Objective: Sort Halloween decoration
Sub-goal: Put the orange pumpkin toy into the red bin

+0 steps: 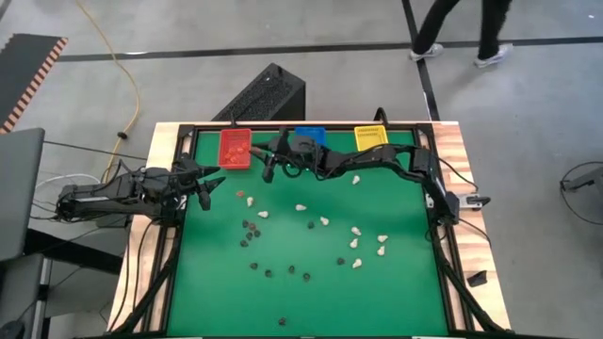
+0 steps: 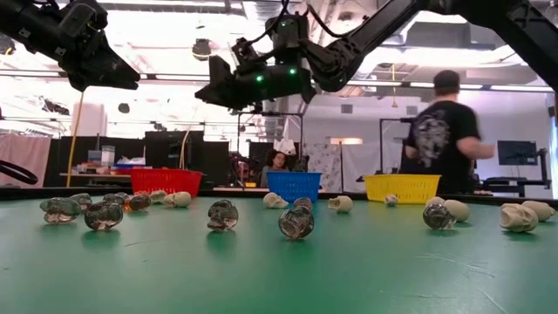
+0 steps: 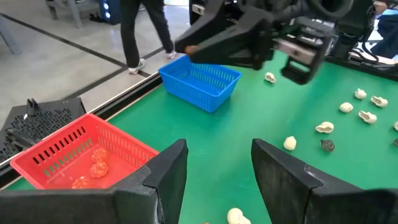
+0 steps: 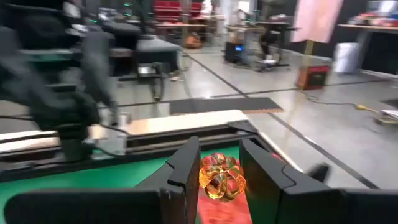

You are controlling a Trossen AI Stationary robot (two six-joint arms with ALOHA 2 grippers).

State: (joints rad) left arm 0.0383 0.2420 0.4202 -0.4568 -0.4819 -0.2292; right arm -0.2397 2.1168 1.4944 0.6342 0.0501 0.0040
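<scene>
Both arms (image 1: 377, 165) are dark, nearly black, built of slim jointed links with black cables looped along them. The left arm (image 1: 122, 188) shows the same dark finish. Left gripper (image 3: 214, 180): two broad, flat, matte black fingers (image 3: 165, 177) with tapered tips. Right gripper (image 4: 217, 171): matching black wedge-shaped fingers. Small green indicator lights glow on the right wrist housing (image 2: 261, 80).

Your overhead shot is evenly lit and the green table (image 1: 311, 282) shows hardly any shadows. From table height, the ceiling lights (image 2: 488, 87) blow out bright behind the arms, so they go nearly silhouette, and the mat close to the lens is soft. Your right wrist view is smeared with motion blur, the background (image 4: 74, 93) especially.
</scene>
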